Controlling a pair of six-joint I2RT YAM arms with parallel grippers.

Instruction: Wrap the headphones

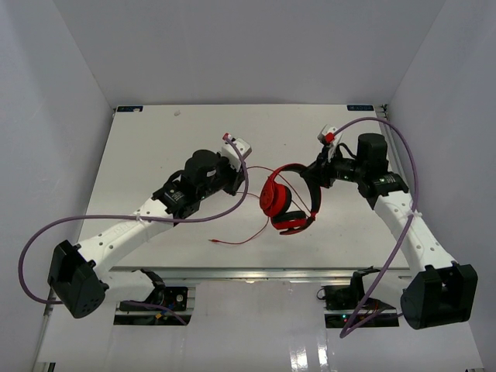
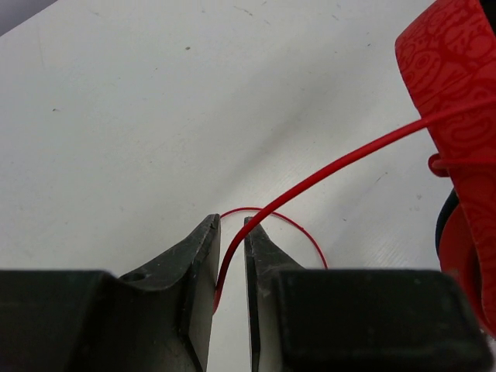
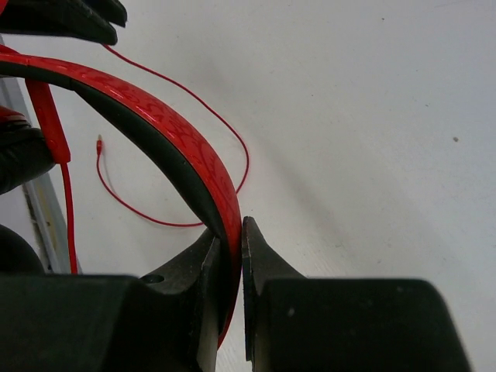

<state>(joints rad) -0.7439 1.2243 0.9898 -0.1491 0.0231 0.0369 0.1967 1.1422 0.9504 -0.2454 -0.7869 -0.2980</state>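
Note:
The red headphones [image 1: 287, 205] are held up off the middle of the white table [image 1: 147, 155]. My right gripper [image 1: 316, 175] is shut on their headband [image 3: 155, 108], which runs between its fingertips [image 3: 232, 229]. The thin red cable [image 1: 252, 232] trails left from the headphones and down to a plug end [image 1: 211, 241] lying on the table. In the left wrist view the cable [image 2: 341, 164] passes between the jaws of my left gripper [image 2: 231, 221]. Those jaws stand apart by more than the cable's width, and the cable rests against the left one. The left gripper [image 1: 242, 175] sits just left of the headphones.
Thick purple robot cables [image 1: 116, 218] [image 1: 403, 147] loop along both arms. White walls close in the table at the back and sides. A metal rail [image 1: 256, 273] runs along the near edge by the arm bases.

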